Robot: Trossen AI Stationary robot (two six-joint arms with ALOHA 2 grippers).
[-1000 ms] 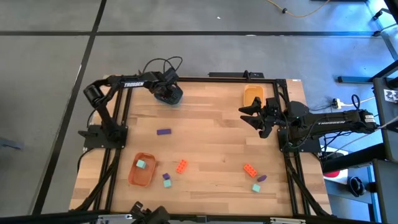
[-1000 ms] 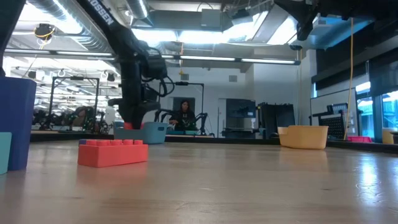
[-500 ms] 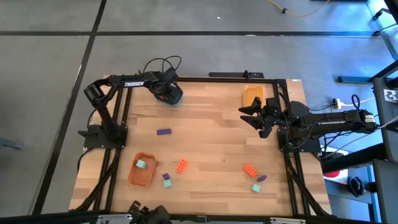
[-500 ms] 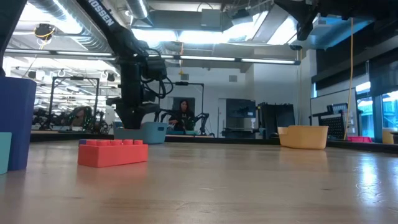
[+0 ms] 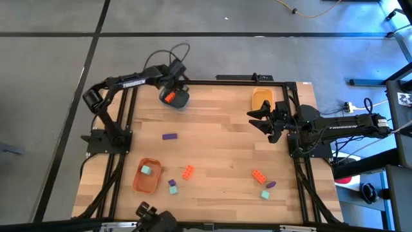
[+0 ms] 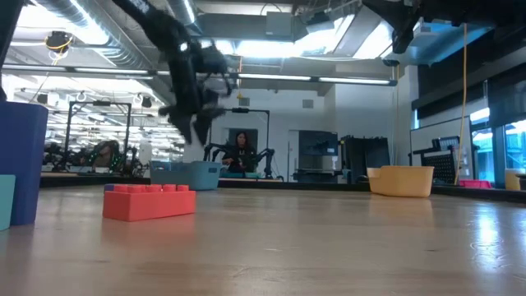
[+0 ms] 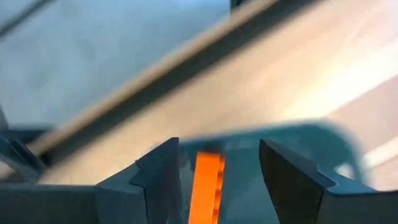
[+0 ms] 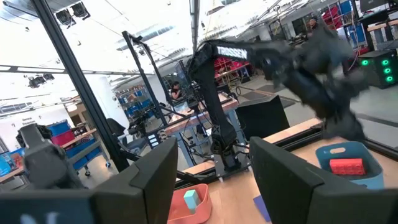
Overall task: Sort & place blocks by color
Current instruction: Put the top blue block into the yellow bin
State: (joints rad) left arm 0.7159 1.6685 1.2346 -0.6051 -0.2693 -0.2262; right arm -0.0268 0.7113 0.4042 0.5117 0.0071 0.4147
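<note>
An orange-red block (image 5: 168,97) lies in the dark blue bowl (image 5: 181,101) at the table's far left. My left gripper (image 5: 172,87) hangs open just above this bowl; in its wrist view the block (image 7: 208,185) shows below the gap between the fingers. A teal block (image 5: 147,170) lies in the orange bowl (image 5: 147,182) at the near left. Loose on the table are a purple block (image 5: 169,136), an orange-red block (image 5: 187,171) and several more. My right gripper (image 5: 254,120) waits open at the right, above the table.
A yellow bowl (image 5: 262,98) stands at the far right. A purple and a teal block (image 5: 172,186) lie near the orange bowl. An orange-red (image 5: 258,175), a purple (image 5: 271,184) and a teal block (image 5: 264,194) lie at the near right. Bare wood spans the table's middle.
My left gripper, which was down in the dark blue bowl, has opened and let go of the orange-red block. It has then risen clear of the bowl. The block now lies in the bowl.
</note>
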